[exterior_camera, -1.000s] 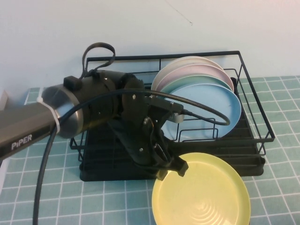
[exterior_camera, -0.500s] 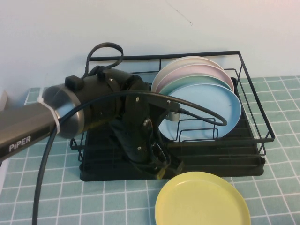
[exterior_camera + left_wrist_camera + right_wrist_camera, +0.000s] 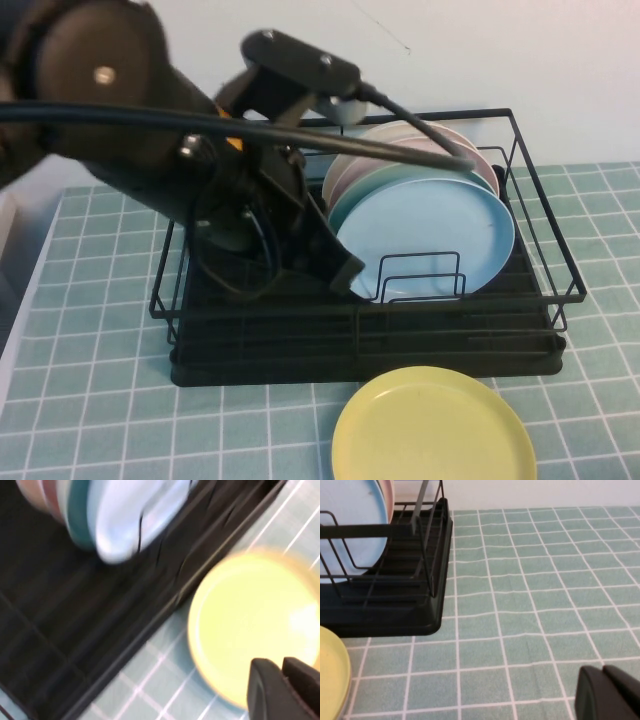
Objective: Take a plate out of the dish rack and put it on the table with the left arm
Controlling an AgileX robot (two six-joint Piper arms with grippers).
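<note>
The pale-yellow plate (image 3: 432, 428) lies flat on the teal tiled table (image 3: 100, 430), just in front of the black wire dish rack (image 3: 540, 340). My left arm is raised over the rack's left half. Its left gripper (image 3: 345, 272) hangs above the rack, apart from the plate, shut and empty. In the left wrist view the plate (image 3: 250, 625) lies below the closed left gripper (image 3: 281, 664), beside the rack (image 3: 75, 630). My right gripper (image 3: 602, 670) is shut and empty over bare tiles to the right of the rack (image 3: 395, 615); the plate's edge (image 3: 330, 675) shows there.
A light-blue plate (image 3: 430, 230) stands upright in the rack with grey-green, pink and cream plates behind it. A pale wall rises behind the rack. Tiles lie bare to the rack's left and right.
My left gripper has let go of the yellow plate, which now lies flat on the table. The left arm has lifted up and back over the rack.
</note>
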